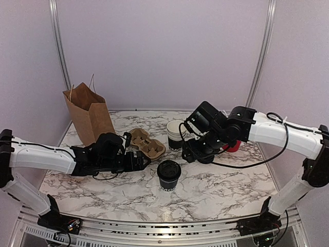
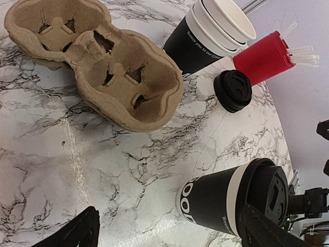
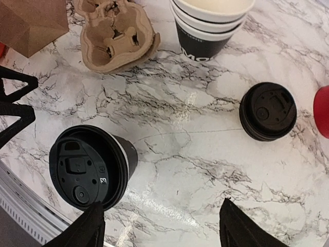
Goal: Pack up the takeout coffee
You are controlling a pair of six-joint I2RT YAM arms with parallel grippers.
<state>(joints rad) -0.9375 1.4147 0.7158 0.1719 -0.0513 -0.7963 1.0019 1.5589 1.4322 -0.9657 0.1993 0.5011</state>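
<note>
One takeout coffee cup [image 1: 168, 174], black with a black lid, stands upright on the marble table near the front middle. It shows in the left wrist view [image 2: 226, 201] and the right wrist view [image 3: 90, 167]. My left gripper [image 1: 144, 160] is open and empty, just left of the cup; in its own view [image 2: 164, 232] the cup sits by the right finger. My right gripper [image 1: 189, 153] is open and empty, above and behind the cup; in its own view [image 3: 164, 229] the cup is by the left finger.
A brown cardboard carrier tray [image 1: 146, 144] lies behind the cup. A stack of open black cups [image 1: 176, 135] stands beside it. A stack of black lids [image 3: 267, 110] and a red cup of stirrers [image 2: 259, 56] are at right. A brown paper bag [image 1: 88, 113] stands back left.
</note>
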